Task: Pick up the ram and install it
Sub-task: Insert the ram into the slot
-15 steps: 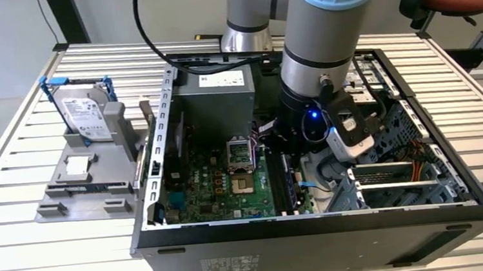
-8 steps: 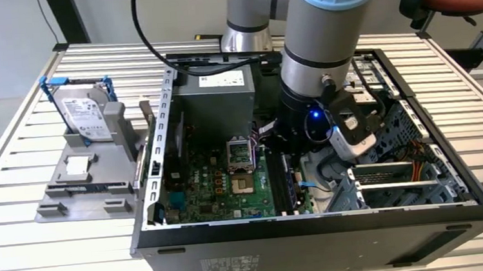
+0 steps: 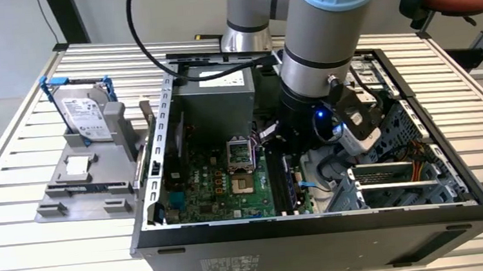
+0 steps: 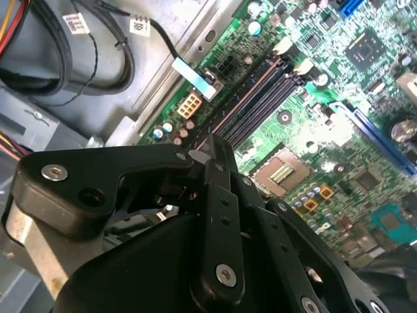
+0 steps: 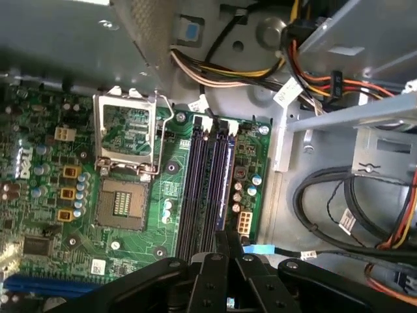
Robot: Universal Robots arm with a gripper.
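The end effector (image 5: pixel 221 251) is down inside the open computer case (image 3: pixel 317 223), hovering just over the long black memory slots (image 5: pixel 205 182) on the green motherboard (image 3: pixel 215 183); its fingers (image 4: pixel 218 163) are drawn together, nothing showing between them in both wrist views. On the bench (image 3: pixel 19 159), well apart from the case at the exterior view's left, a silver hard drive (image 3: pixel 85 115) stands in a grey holder (image 3: pixel 90 180).

The exterior view looks down from above at the open black computer case (image 3: pixel 317 223); both wrist views sit close over its green motherboard (image 5: pixel 176 189).
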